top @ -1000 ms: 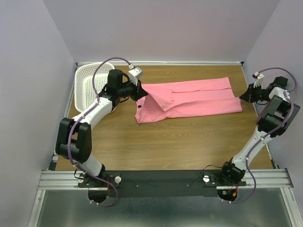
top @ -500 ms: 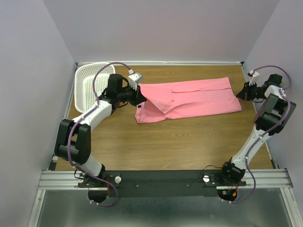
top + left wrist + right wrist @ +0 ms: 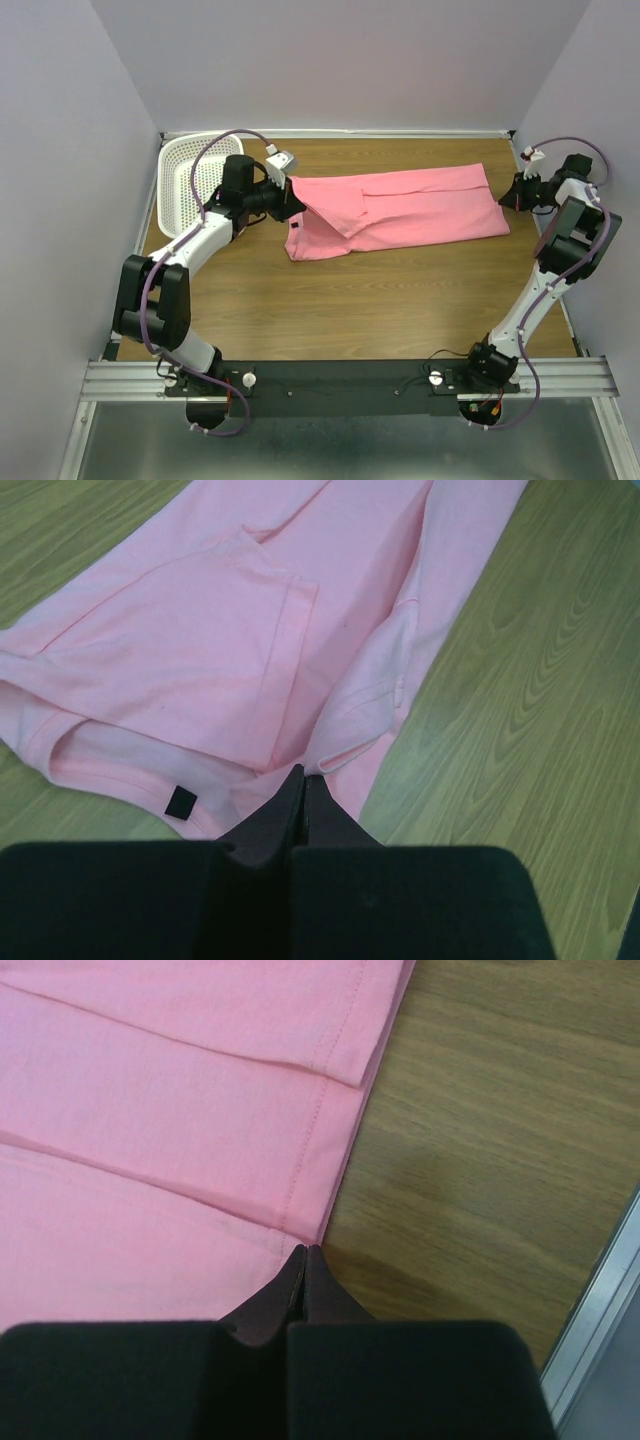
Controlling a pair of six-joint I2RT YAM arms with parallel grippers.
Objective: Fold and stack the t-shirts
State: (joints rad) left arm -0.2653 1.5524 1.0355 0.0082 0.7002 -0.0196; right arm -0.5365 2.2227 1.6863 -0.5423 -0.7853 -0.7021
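Note:
The salmon-pink t-shirt (image 3: 420, 205) lies folded lengthwise across the far half of the table, collar end to the left. Its dark label (image 3: 180, 801) shows inside the collar. My left gripper (image 3: 294, 196) is shut on a fold of the t-shirt (image 3: 200, 650) at its left end (image 3: 303, 776) and holds that edge raised off the table. My right gripper (image 3: 508, 197) is shut; its tips (image 3: 305, 1250) sit at the hem edge of the t-shirt (image 3: 150, 1110) at its right end. The cloth there is pinched between the fingertips.
A white perforated basket (image 3: 185, 185) stands at the back left corner, just behind my left arm. The table's right edge rail (image 3: 600, 1290) runs close to my right gripper. Walls close in the back and both sides.
My right gripper has moved a little toward the back and left, holding the shirt's right hem. The left gripper has shifted slightly while holding the raised fold. The shirt's right end has moved slightly left with the right gripper.

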